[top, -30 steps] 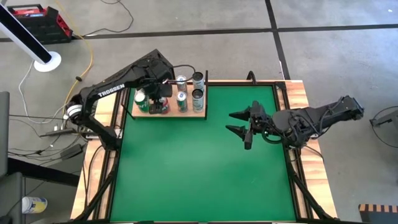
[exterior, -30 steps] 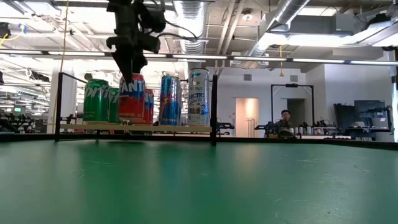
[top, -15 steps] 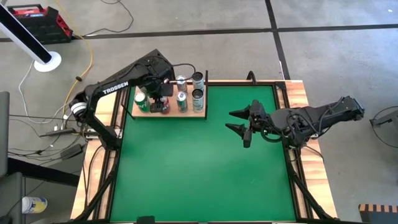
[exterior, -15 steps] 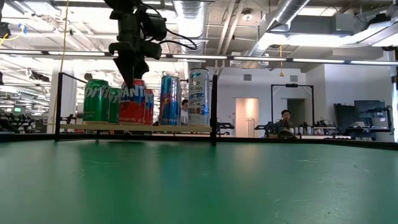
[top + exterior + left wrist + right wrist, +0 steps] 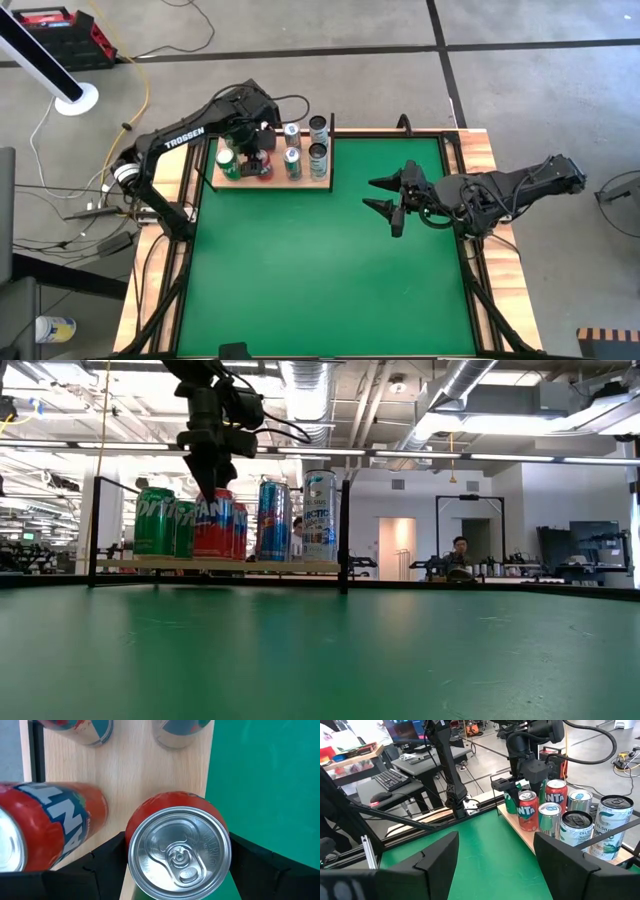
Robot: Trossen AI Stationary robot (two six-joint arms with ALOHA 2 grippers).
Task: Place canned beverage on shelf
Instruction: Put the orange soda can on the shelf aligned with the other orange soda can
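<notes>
The left end effector (image 5: 262, 150) hangs straight over the red Fanta can (image 5: 179, 851), and the wrist view looks right down onto the silver lid and pull tab. The two dark fingers (image 5: 100, 862) flank the can on either side, closed on its body with no gap showing, so this reads as clamped, not apart. The can stands upright on the shelf (image 5: 268, 182) at its front edge, nearest the green mat, its long axis vertical and in line with the end effector's approach, top pointing up at the wrist. So the can lies directly below, and any coming move runs along that same vertical line. The right end effector (image 5: 385, 196) waits well apart over mid-worktop, jaws spread, far from the shelf; the left arm is clearly the nearer.
</notes>
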